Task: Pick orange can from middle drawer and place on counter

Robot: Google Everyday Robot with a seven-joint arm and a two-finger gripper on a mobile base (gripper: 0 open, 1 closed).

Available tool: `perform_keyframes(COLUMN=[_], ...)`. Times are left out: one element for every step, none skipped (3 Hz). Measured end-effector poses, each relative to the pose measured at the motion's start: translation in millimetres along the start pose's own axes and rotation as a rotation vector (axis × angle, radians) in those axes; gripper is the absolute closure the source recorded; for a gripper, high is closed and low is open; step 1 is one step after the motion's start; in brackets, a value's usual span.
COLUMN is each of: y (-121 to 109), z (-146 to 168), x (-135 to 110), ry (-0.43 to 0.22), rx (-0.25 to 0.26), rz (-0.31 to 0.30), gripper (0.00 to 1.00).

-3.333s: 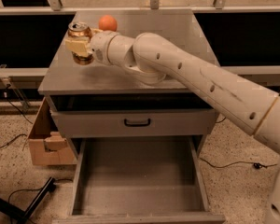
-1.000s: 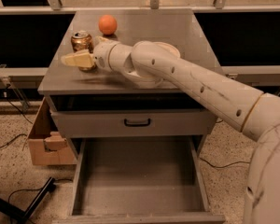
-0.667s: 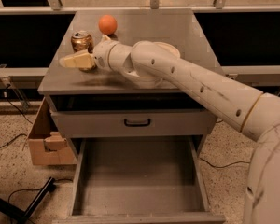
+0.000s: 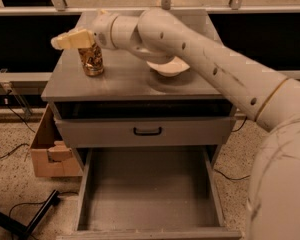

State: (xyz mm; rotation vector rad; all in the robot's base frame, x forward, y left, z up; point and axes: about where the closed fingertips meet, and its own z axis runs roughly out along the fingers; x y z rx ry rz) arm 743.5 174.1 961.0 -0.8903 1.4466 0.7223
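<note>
The brownish-orange gold-patterned drink can, carried aloft seconds ago, is now standing on the flat grey bench top. The cream claw is hovering at its rim (grip: open), so probably only withdrawal is remaining.

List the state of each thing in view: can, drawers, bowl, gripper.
orange can: upright on the counter, near its left edge.
middle drawer: pulled open, floor bare.
upper drawer: closed.
white bowl: upright on the counter, partly behind the arm.
gripper: at the can's top, over the counter.
</note>
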Motion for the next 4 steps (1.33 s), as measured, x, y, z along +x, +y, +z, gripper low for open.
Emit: perform_keyframes(y=[-21.4, -40.7, -29.9, -16.9], z=[-32.0, -102.6, -215.3, -276.5], x=[-59.0, -102.5, -95.9, -79.2], ry=[0.031, 0.145, 0.305, 0.327], rx=[-0.023, 0.036, 0.174, 0.300], rz=[-0.032, -0.083, -0.008, 0.042], gripper=[0.00, 0.00, 0.00, 0.00])
